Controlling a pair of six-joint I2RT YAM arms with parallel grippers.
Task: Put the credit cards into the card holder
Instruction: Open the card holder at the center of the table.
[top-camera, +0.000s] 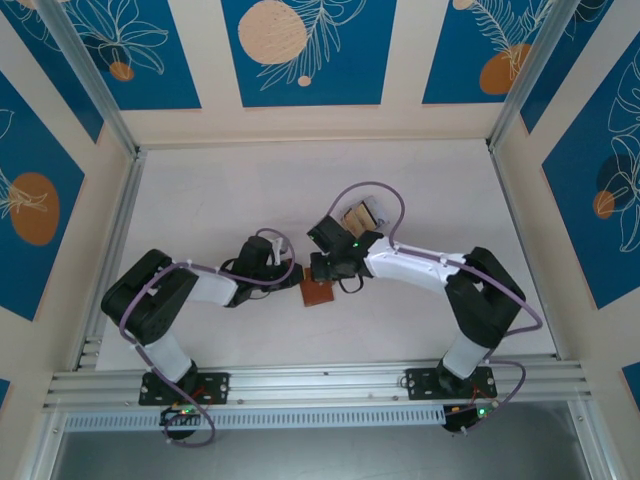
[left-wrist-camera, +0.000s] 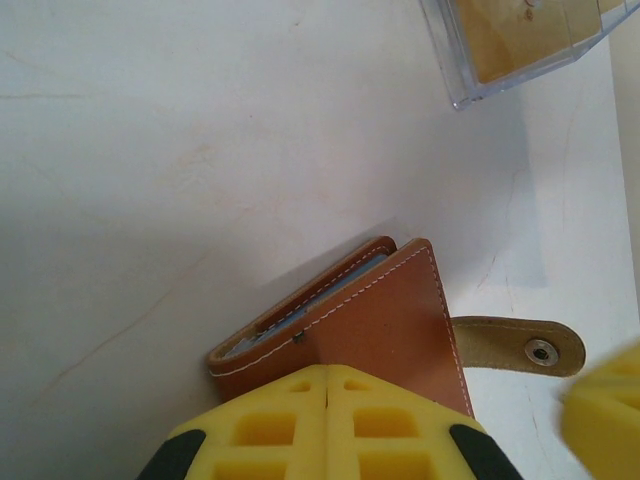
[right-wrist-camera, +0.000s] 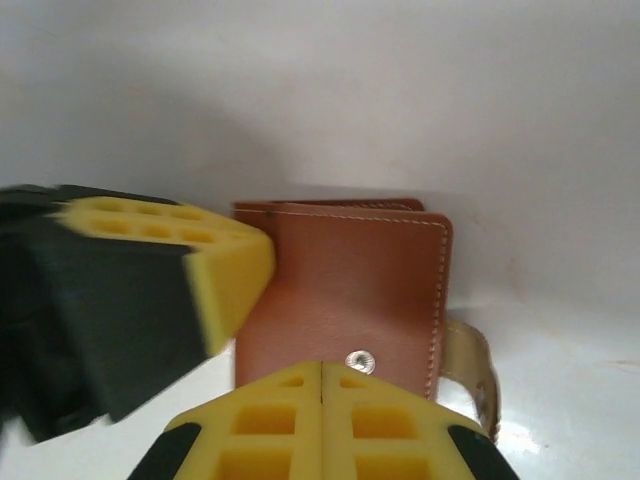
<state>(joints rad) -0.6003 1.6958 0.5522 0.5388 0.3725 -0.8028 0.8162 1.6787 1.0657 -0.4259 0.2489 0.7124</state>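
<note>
Since the tan credit cards (left-wrist-camera: 520, 40) sit inside the clear plastic box (left-wrist-camera: 447, 55) and none shows in the card holder (right-wrist-camera: 350, 285), the task looks barely begun. By this reading the holder has yet to be opened and every card has yet to be lifted out and slid in. The card holder lies flat on the white table (top-camera: 200, 210), about midway between its left and right edges and nearer the near edge than the far one. The box stands just beyond it, toward the table's centre. The holder is folded closed, but its strap (left-wrist-camera: 500, 342) is unfastened and lies out flat beside it.

The left gripper (left-wrist-camera: 327, 385) has its fingers pressed together with no gap, tips over the holder's cover, gripping nothing that shows. The right gripper (right-wrist-camera: 322, 380) likewise has its fingers meeting along a thin seam, right by the snap stud (right-wrist-camera: 359, 361) on the cover. The two reach the holder from opposite sides.

The holder is a roughly square, reddish-brown leather-look fold with pale stitching and rounded corners. A grey-blue lining shows at its open edge, and the strap has a paler, suede-like underside. The stud is small bright metal. The box is hard, clear, sharp-edged plastic, and the cards look thin and stiff. The finger pads are yellow with a grid of square recesses, and the table is smooth and faintly glossy.
</note>
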